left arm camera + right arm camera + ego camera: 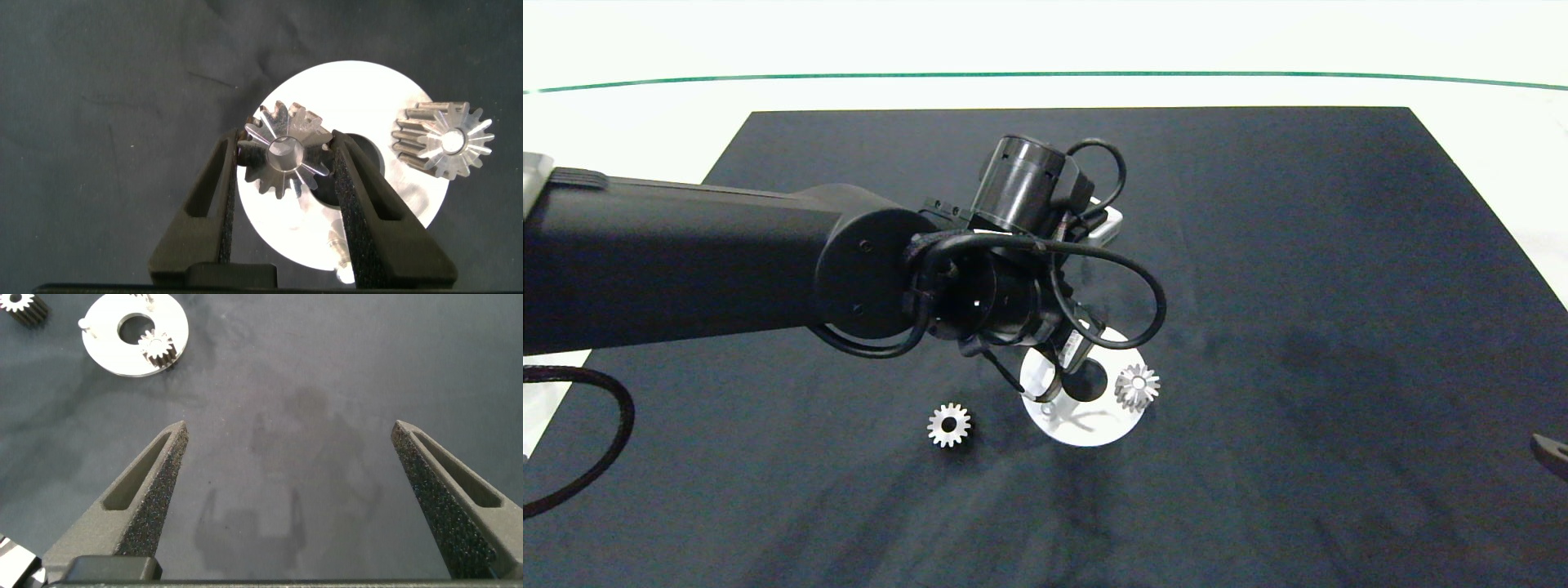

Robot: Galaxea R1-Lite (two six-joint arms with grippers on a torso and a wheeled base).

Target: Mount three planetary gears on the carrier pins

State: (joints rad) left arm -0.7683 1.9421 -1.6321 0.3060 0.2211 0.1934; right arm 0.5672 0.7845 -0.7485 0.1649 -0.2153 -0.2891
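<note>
One gear [284, 153] sits clamped between the foam-padded fingers [214, 204] of our left hand [286, 163], hovering just above the disc [359, 90]; its silvery teeth are sharp and its hub shows a round bore. We judge this second gear is about to go down on a pin, though the pin beneath it is hidden. Just beyond the fingers, a second gear [444, 144] already sits on the disc's rim, so one of three looks done. The disc itself is flat, white and glossy, with a large dark centre hole [1088, 380], and it lies on a dark, faintly creased cloth [1258, 245] over the table. Farther off to the hand's side, the third gear [948, 425] lies flat on the cloth, untouched. Our right hand [298, 494] is parked well away, spread wide and empty.
</note>
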